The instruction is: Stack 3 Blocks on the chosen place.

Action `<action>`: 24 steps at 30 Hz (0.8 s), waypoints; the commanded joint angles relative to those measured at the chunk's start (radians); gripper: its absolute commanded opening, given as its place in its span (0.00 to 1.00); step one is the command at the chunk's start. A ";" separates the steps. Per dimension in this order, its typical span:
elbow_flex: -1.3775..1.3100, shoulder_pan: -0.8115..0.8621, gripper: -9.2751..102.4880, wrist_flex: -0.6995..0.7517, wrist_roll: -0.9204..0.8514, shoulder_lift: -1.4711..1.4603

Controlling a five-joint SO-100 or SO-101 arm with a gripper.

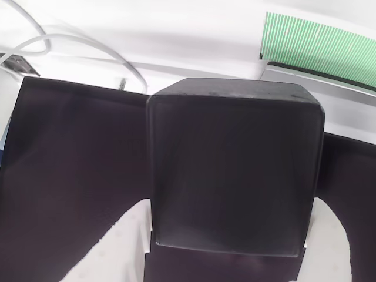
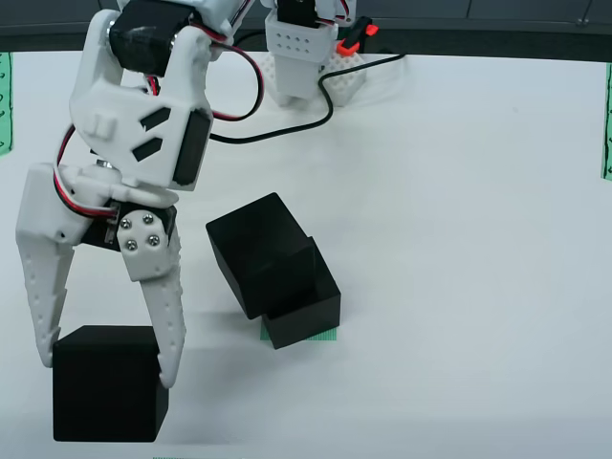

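Risking a toppled pile: sitting off-centre on the lower block (image 2: 308, 308), the upper block (image 2: 253, 251) is offering a flat top but no centred one, so setting a third cube down there is possibly sending it sliding off. Also risking a knock, since swinging across low is bringing a finger into that off-centre cube and pushing both off the striped patch (image 2: 327, 335), now peeking out as a green sliver under the lower block's edge.

Grasping, by the look of it: the claw (image 2: 107, 368) is straddling the held block (image 2: 110, 397), one white finger pressing each side face, in the overhead view. Filling the space between the fingers (image 1: 120, 247) in the wrist view, the same cube (image 1: 235, 170) is sitting deep in the grip. Being held lifted above the white table (image 2: 478, 239).

Lying to the claw's right and a little behind its tips in the overhead view, near but apart: the other two cubes and the patch.
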 commanded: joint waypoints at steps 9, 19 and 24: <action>0.207 -0.057 0.29 0.009 0.025 0.428; 0.423 -0.150 0.29 0.041 0.095 0.758; 0.571 -0.184 0.29 0.041 0.120 0.916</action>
